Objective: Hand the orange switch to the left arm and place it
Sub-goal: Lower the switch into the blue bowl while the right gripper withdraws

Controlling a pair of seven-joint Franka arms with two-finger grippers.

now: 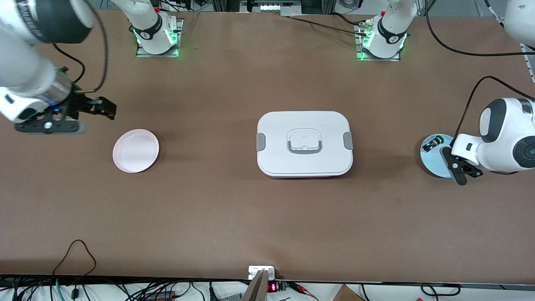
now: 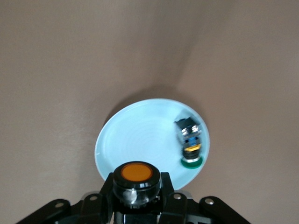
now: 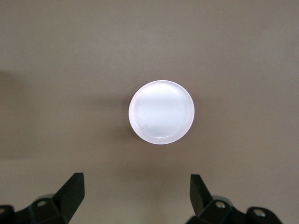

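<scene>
My left gripper (image 2: 137, 189) is shut on the orange switch (image 2: 137, 173), a black button with an orange round cap, and holds it a little above the edge of a light blue plate (image 2: 140, 135). In the front view the left gripper (image 1: 454, 165) is over that plate (image 1: 432, 161) at the left arm's end of the table, and the switch is hidden by the hand. The white lidded box (image 1: 304, 143) lies at the table's middle. My right gripper (image 1: 108, 108) is open and empty in the air near a pink plate (image 1: 136, 150), which shows between its spread fingers in the right wrist view (image 3: 161, 112).
A black switch with a green cap (image 2: 190, 140) lies on the blue plate, also seen in the front view (image 1: 432, 143). The pink plate holds nothing. Cables hang along the table's edge nearest the front camera.
</scene>
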